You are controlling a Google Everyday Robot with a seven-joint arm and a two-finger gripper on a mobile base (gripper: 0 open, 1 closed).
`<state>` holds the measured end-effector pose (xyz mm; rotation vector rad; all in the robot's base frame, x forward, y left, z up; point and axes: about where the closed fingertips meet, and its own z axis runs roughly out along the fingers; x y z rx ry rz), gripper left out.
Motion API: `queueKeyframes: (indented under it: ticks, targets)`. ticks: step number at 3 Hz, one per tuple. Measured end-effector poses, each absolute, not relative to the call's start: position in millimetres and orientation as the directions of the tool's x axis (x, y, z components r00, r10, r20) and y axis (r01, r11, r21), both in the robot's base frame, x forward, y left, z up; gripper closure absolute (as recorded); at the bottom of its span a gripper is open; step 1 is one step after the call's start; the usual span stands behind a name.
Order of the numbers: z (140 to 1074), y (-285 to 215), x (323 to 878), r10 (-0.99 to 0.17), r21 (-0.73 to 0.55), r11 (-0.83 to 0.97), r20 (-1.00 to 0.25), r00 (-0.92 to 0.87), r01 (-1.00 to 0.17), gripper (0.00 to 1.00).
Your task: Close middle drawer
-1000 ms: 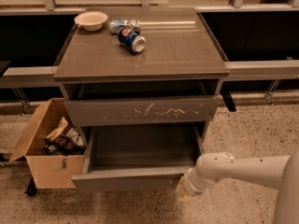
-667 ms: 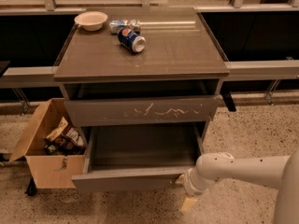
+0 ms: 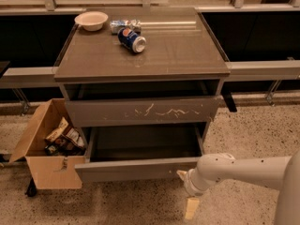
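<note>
The middle drawer [image 3: 136,170] is pulled well out of the grey cabinet [image 3: 140,55], and its plain grey front faces me. Its inside looks empty. Above it, the drawer front with white scratch marks [image 3: 140,110] stands slightly out. My gripper [image 3: 186,191] is at the right end of the middle drawer's front, low near the floor, on the white arm [image 3: 243,170] that comes in from the right. It is open and holds nothing. One finger [image 3: 181,174] is against the drawer front's right corner and the other [image 3: 190,208] points down.
A white bowl [image 3: 91,20], a blue can [image 3: 131,40] lying on its side and a crumpled wrapper [image 3: 121,25] are on the cabinet top. An open cardboard box [image 3: 47,149] with snack packets stands on the floor, touching the drawer's left end. Rails run along the back.
My gripper has opened wider at the drawer's right corner, and its lower finger now points further down. The drawer front sits further in than it was.
</note>
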<state>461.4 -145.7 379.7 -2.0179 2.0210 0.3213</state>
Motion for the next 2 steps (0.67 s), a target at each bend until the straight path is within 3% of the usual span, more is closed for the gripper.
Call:
queueKeyframes:
  ticks: [1,2]
  targets:
    - [378.9,-144.4,465.0,-0.938,-0.027,-0.009,-0.345,0.018,-1.0,0.0]
    - [380.0,-145.5,481.6,-0.936,-0.028,-0.043,-0.349,0.05,-0.999,0.15]
